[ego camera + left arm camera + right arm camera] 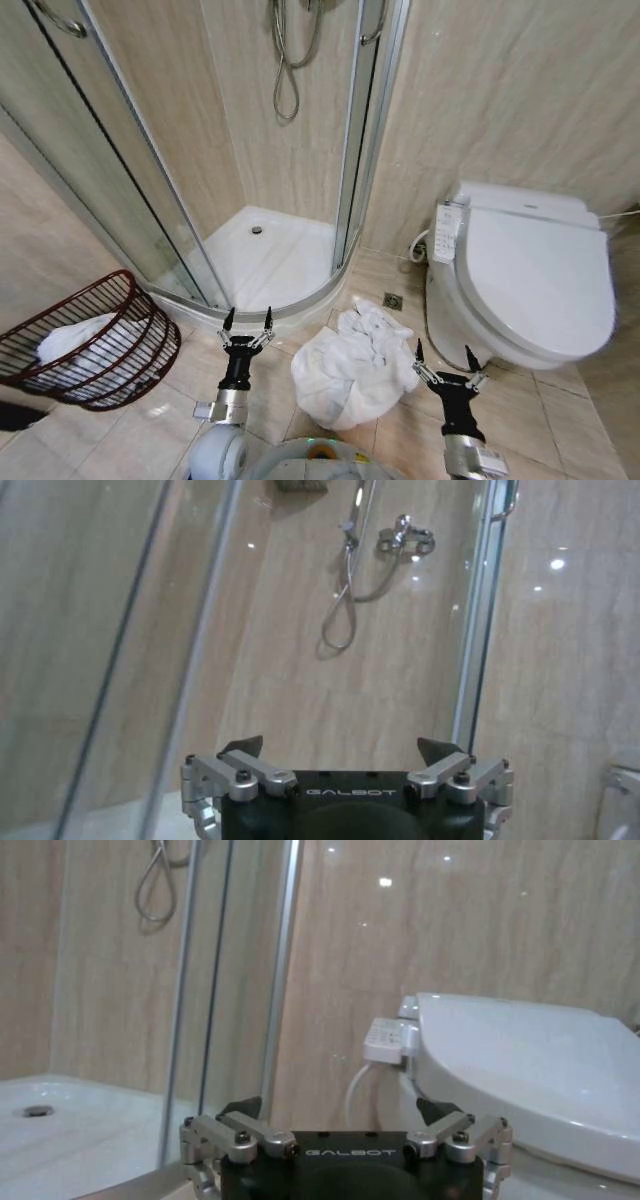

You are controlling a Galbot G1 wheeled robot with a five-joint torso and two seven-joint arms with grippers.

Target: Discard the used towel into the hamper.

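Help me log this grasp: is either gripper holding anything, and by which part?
Nothing is held. Left gripper and right gripper are both open and empty, either side of the towel lying on the floor.

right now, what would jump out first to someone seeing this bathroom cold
The crumpled white towel heaped on the floor tiles between the two open grippers, left gripper and right gripper, in front of the shower. Next, the dark wire hamper at the robot's left, tipped and already holding white cloth, and the white toilet at the right.
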